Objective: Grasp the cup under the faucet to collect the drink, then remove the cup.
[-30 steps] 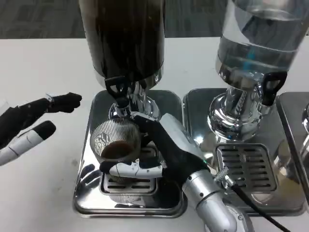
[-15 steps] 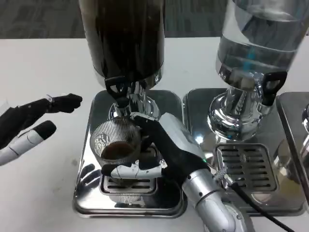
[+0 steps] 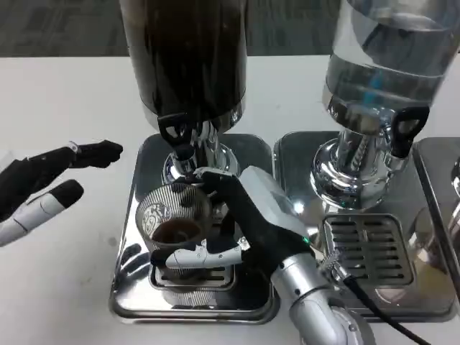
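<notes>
White counter [image 3: 65, 287] is carrying three steel drip trays w/ dispensers, grey carpet showing behind. Right robot hand [image 3: 241, 223] is wrapping round the cup [image 3: 172, 219]: dark fingers [image 3: 215, 183] are curling round its far side, white thumb [image 3: 198, 255] is crossing its near side, so it is gripping the cup, not just resting by it. Cup is sitting over the left tray [image 3: 133, 287], just below the black-handled faucet [image 3: 176, 133] of the dark dispenser [image 3: 183, 54], w/ brown drink lying low in the bottom.

Handling, as a guess: ribbed clear wall is looking like thin plastic, so light, easily squashed, prob. a bit slick; liquid is adding little weight. Best hold is mid-wall, opposite sides, gentle squeeze, keeping it upright so the drink isn't slopping.

Left robot hand [image 3: 47, 187] is hovering over the counter left of the tray, fingers spread, holding nothing. Clear dispenser [image 3: 384, 65] is standing on the middle tray.

Vs a sec ago: cup is leaning a bit more toward the camera and sitting slightly lower in frame, right robot hand moving w/ it. Left robot hand is staying put.
</notes>
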